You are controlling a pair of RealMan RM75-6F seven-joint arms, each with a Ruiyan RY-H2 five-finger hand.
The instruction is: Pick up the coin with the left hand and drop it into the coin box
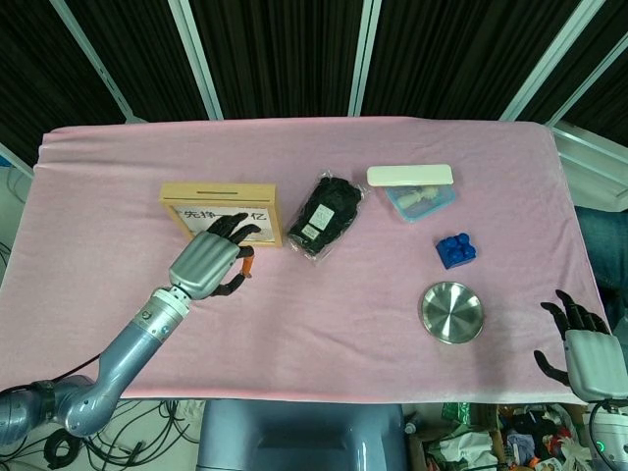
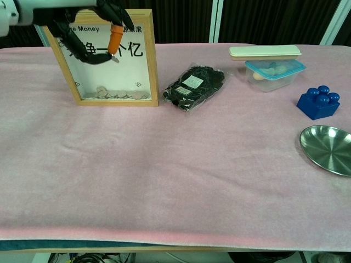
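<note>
The coin box [image 1: 220,212] [image 2: 147,60] is a wooden frame with a clear front, upright at the table's left, with coins lying in its bottom. My left hand [image 1: 207,263] [image 2: 82,22] is raised in front of the box's upper part. It pinches a small coin [image 2: 115,59] between the thumb and an orange-tipped finger [image 2: 113,40]. The slot [image 1: 222,190] runs along the box's top edge, beyond the hand. My right hand [image 1: 587,355] hangs off the table's near right corner, fingers apart and holding nothing.
A black packet [image 1: 329,214] [image 2: 194,86] lies just right of the box. Further right are a blue-lidded container [image 1: 420,199] [image 2: 273,73] under a white case [image 1: 410,175] [image 2: 265,52], a blue brick [image 1: 456,249] [image 2: 317,102] and a steel dish [image 1: 452,312] [image 2: 330,149].
</note>
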